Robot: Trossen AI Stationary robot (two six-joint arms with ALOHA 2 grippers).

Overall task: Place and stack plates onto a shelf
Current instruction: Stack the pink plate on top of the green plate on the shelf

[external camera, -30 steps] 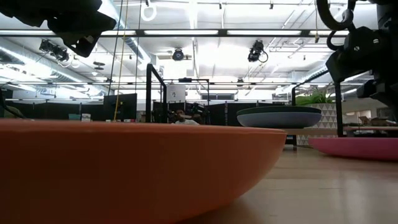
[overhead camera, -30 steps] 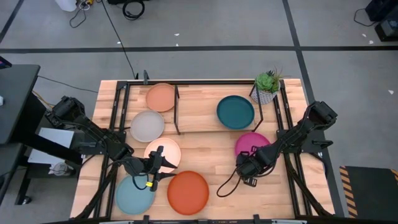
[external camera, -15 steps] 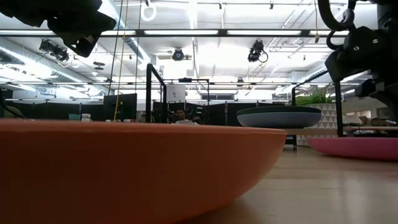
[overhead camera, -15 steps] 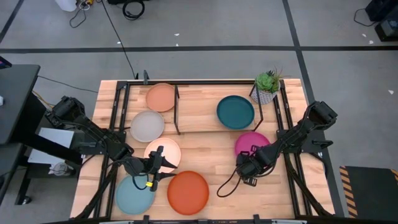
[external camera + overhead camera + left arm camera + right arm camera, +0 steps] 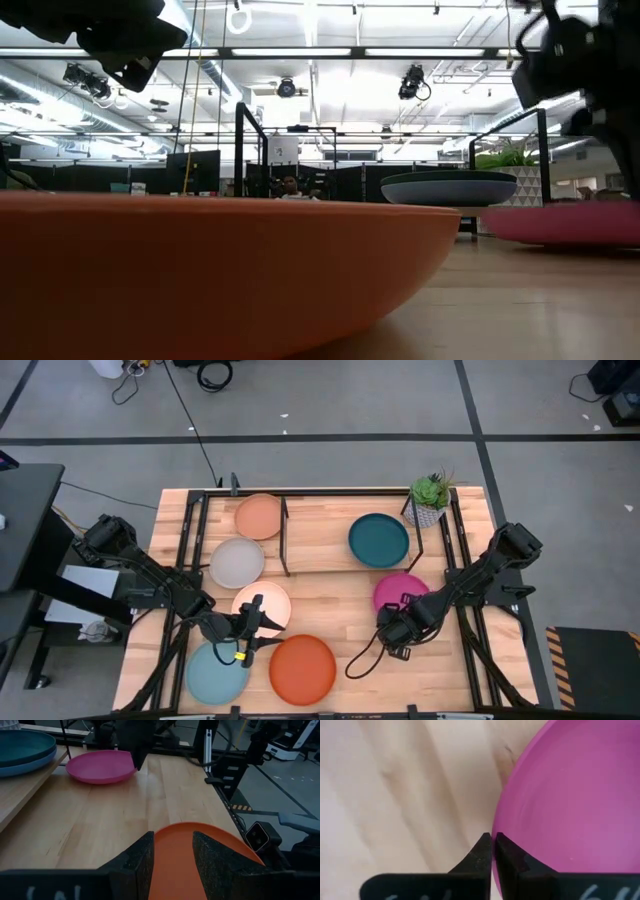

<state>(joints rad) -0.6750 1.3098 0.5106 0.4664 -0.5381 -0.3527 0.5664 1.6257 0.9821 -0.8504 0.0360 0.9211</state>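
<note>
The magenta plate point(image 5: 405, 592) sits at the table's right with my right gripper point(image 5: 396, 620) shut on its near-left rim. My left gripper point(image 5: 258, 624) hovers open between the cream plate point(image 5: 263, 604), the light aqua plate point(image 5: 214, 672) and the orange plate point(image 5: 302, 668); its fingers point(image 5: 142, 862) frame the orange plate's rim point(image 5: 200, 832) without touching it. The dark teal plate point(image 5: 379, 540) rests on the shelf point(image 5: 320, 530), with a bluish plate under it point(image 5: 30, 761). The peach plate point(image 5: 259, 516) and the grey plate point(image 5: 237, 563) lie flat at the far left. My right gripper pinches the magenta plate's rim point(image 5: 496, 822) between its two fingers point(image 5: 481, 851), one inside the dish and one outside. It comes from the near-left side, pointing almost straight down. The held edge point(image 5: 520, 232) sits raised above the wood; whether the far edge still rests there, I cannot tell.
A potted plant point(image 5: 430, 500) stands at the far right corner. Black frame rails point(image 5: 462, 575) run along both sides of the table. A cable point(image 5: 362, 658) trails from the right gripper over the bare wood between the orange and magenta plates.
My right gripper has moved slightly up and toward the table's left, taking the magenta plate with it. In the low view the plate now stands higher above the wood than before. The left arm has kept still.
</note>
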